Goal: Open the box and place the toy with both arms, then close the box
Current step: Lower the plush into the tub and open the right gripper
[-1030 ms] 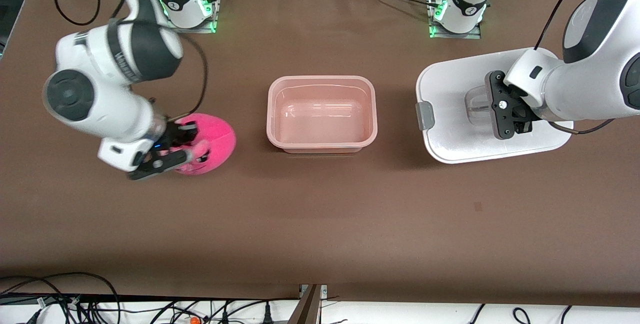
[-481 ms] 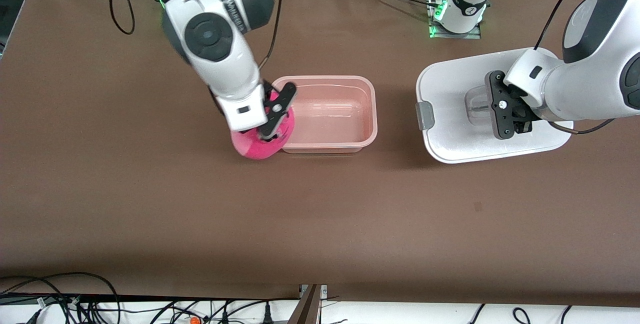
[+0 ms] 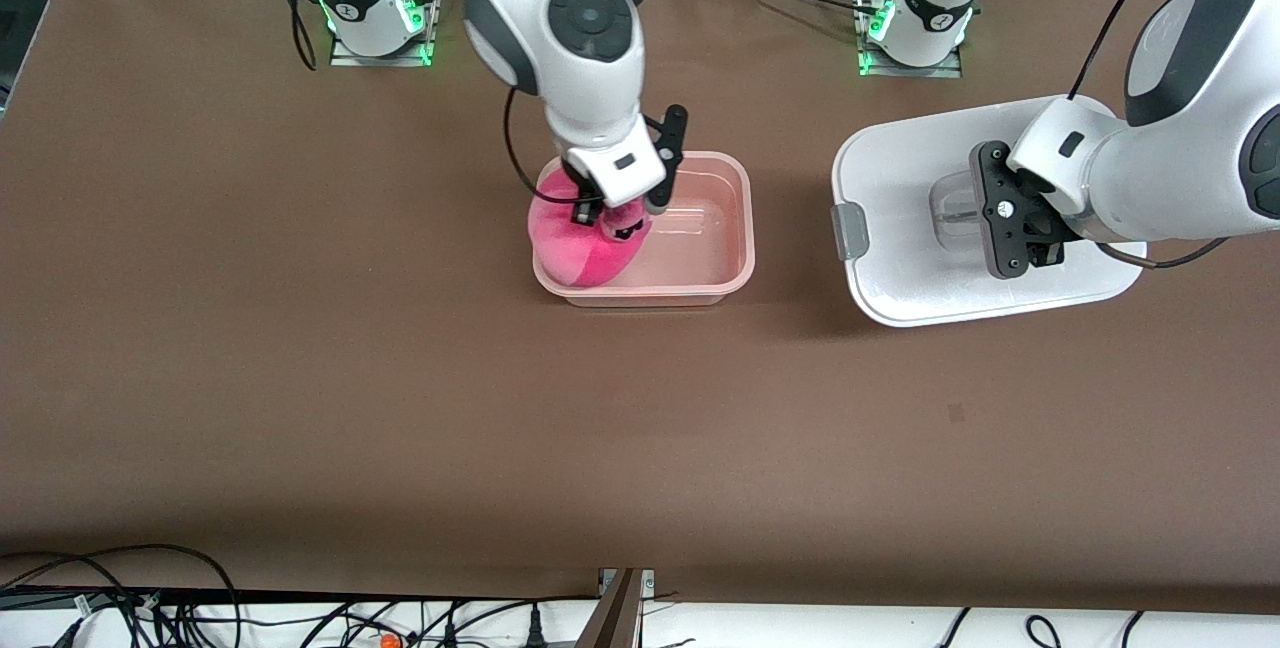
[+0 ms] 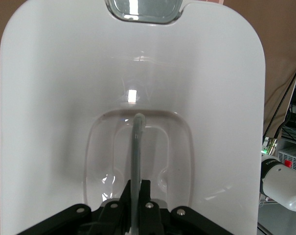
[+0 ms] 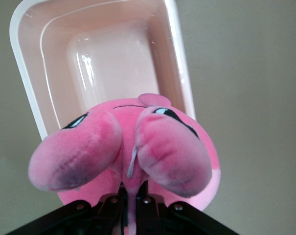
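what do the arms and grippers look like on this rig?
Two white arms, right arm and left arm, with rounded shells, dark grey joint bands and round grey joint caps. Black cables loop along each. Both bases glow green. The right gripper and left gripper are black, two-fingered, on black plates with silver screws.

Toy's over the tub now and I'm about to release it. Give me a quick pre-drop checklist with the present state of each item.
1. Box open, nothing inside: ok.
2. Toy gripped: ok, the right gripper is shut on it.
3. Toy inside the rim: not ok; it hangs over the tub's end toward the right arm's side and overlaps that wall.
4. Toy height above the floor of the box: cannot tell.
5. Lid out of the way: ok, it is held up over the table toward the left arm's end, apart from the box.
6. Lid ready for closing: ok, the left gripper is shut on its handle.
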Motion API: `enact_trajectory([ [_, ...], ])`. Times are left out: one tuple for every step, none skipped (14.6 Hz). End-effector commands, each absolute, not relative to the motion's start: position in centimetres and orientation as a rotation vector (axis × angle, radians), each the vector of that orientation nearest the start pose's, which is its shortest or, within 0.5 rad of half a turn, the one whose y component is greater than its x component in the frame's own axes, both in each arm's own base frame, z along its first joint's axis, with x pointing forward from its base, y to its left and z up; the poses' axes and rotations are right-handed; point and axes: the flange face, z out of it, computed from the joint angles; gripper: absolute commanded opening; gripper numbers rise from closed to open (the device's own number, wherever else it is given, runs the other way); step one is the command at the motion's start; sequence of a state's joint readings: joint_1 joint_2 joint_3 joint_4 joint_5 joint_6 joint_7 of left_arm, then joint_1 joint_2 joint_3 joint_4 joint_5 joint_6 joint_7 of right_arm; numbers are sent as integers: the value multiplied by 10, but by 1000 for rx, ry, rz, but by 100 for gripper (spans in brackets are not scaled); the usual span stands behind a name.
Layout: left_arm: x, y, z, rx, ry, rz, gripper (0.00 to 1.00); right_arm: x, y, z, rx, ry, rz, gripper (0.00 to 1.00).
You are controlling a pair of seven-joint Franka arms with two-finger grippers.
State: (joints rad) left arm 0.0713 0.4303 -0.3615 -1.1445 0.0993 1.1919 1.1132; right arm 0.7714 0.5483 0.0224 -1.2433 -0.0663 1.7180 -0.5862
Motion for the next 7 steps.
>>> enact_trajectory([
  [617,-120,555,-2516,2086,518,0,504,505,430,-2499,-2042,134,0],
  [617,-119,555,-2517,2083,519,0,503,506,425,-2498,-2040,152,0],
  [618,-118,555,-2516,2080,520,0,502,504,417,-2497,-2043,181,0],
  [618,-118,555,-2516,2080,520,0,499,504,405,-2498,-2040,218,0],
  [618,-119,555,-2516,2081,519,0,498,505,394,-2496,-2043,243,0],
  [617,-121,555,-2515,2085,518,0,496,509,384,-2493,-2052,259,0],
  [617,-123,555,-2509,2088,520,0,491,516,371,-2482,-2069,280,0],
])
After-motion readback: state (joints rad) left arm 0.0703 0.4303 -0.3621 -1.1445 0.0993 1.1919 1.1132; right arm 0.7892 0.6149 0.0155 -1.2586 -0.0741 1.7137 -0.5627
